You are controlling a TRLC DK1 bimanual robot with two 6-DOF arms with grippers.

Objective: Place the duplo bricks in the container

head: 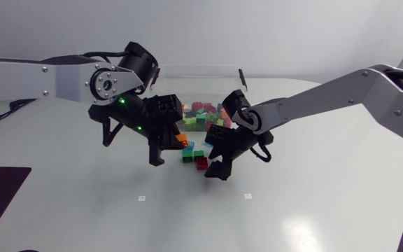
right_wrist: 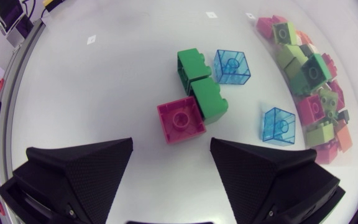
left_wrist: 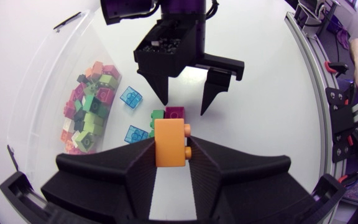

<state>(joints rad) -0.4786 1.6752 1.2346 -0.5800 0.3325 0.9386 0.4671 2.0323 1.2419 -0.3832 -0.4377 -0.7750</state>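
From the head view, the left arm (head: 19,70) comes in from the side. The left fingers (head: 157,150) point down at the table (head: 313,203) and are closed on an orange brick (head: 182,140), which is held up off the surface. The right arm (head: 327,94) reaches in from the other side. The right fingers (head: 221,168) are spread apart with nothing between them, and their tips hang just beside the left fingers. Under and between the two sets of fingers, a magenta brick (head: 201,163) and a green brick (head: 187,155) lie on the table. Behind both sets of fingers stands the clear container (head: 208,72), holding a pile of bricks (head: 203,112).

In the left wrist view, the orange brick (left_wrist: 168,140) stands upright at the tips of the left fingers (left_wrist: 129,168), pressed from both sides with its studs facing one finger. Ahead of it, the right fingers (left_wrist: 209,93) point down, parted, over the magenta brick (left_wrist: 174,112). Two clear blue bricks (left_wrist: 131,97) lie beside them, towards the container (left_wrist: 42,74).

In the right wrist view, the right fingers (right_wrist: 92,165) stand wide apart and grip nothing. The magenta brick (right_wrist: 180,120) lies on the table just ahead of the gap between them, apart from both tips. The nearer of two green bricks (right_wrist: 209,99) touches it on the far side. One blue brick (right_wrist: 232,66) is beside the farther green one, and the other (right_wrist: 278,124) lies ahead of one finger, near the pile of bricks (right_wrist: 312,81).
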